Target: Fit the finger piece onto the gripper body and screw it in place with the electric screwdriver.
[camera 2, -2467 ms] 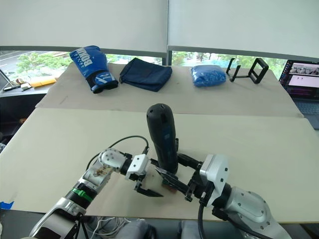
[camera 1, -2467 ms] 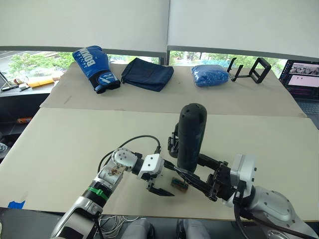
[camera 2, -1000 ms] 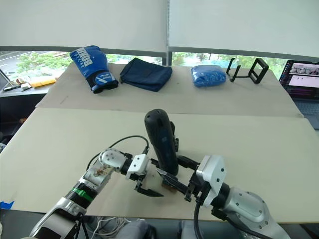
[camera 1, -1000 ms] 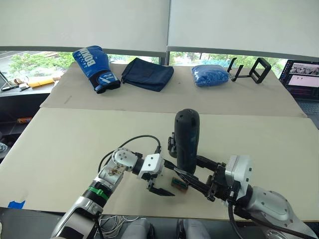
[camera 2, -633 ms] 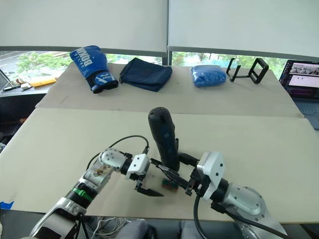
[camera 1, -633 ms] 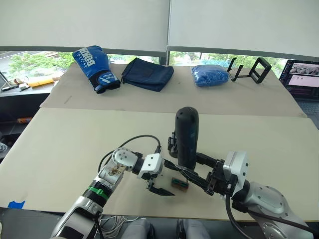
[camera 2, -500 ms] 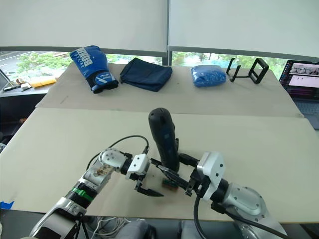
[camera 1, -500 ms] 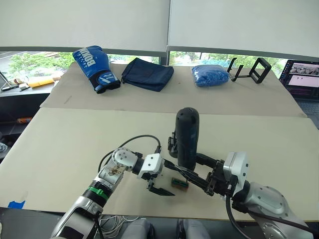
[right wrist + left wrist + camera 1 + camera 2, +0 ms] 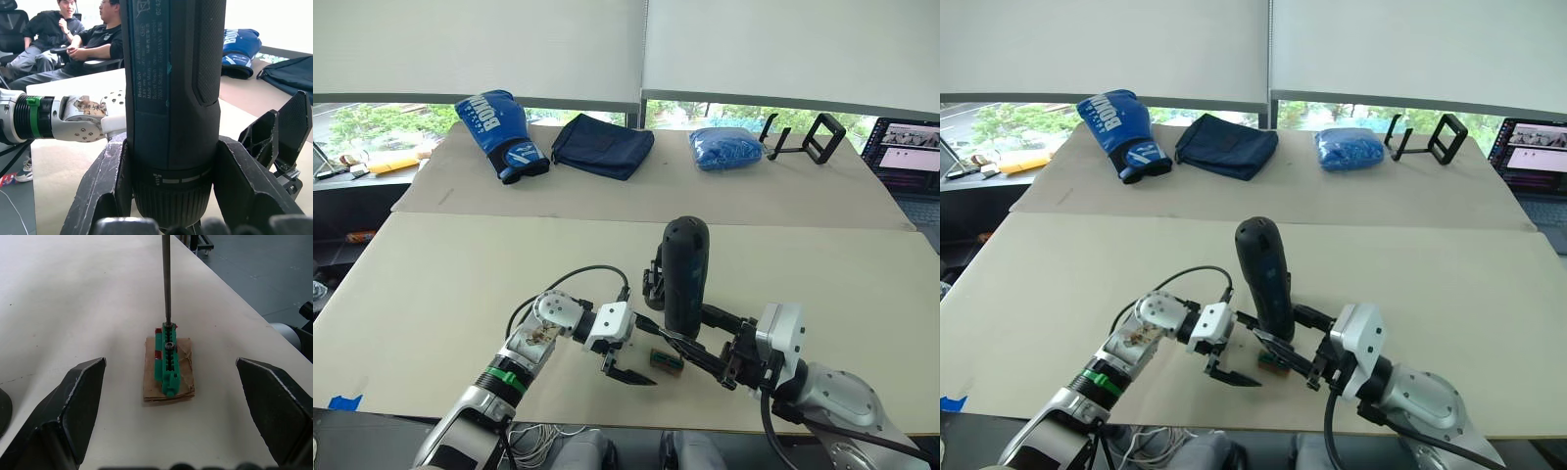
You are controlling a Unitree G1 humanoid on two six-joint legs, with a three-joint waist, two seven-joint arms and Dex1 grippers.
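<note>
**Screwdriver bit resting on small green block; driver held upright in right claw**

Left eye view. The electric screwdriver (image 9: 685, 276) stands upright at lower centre of the frame, clamped low on its handle by the right claw (image 9: 690, 345). The left claw (image 9: 628, 368) sits just left of it, fingers spread wide and holding nothing, low over the tabletop (image 9: 440, 284). Between the two lies a small green block (image 9: 666, 361). The gripper body (image 9: 652, 278) shows as a dark ribbed shape just behind the driver, mostly hidden. I can pick out the finger piece.

Right eye view. Same layout. Along the upper edge of the frame lie a boxing glove (image 9: 1120, 121), a dark pouch (image 9: 1227, 145) and a blue bundle (image 9: 1350, 150); what the pouch holds cannot be seen.

Left wrist view. The thin metal bit (image 9: 166, 279) comes straight down onto one end of the green block, which rests on a scrap of brown card (image 9: 168, 372). A small screw head shows beside the tip.

Right wrist view. The driver's handle is thick, rigid and textured. Judgement: top-heavy, so the low grip near the collar suits control, but it could tip. The block looks light and may skid under push.
</note>
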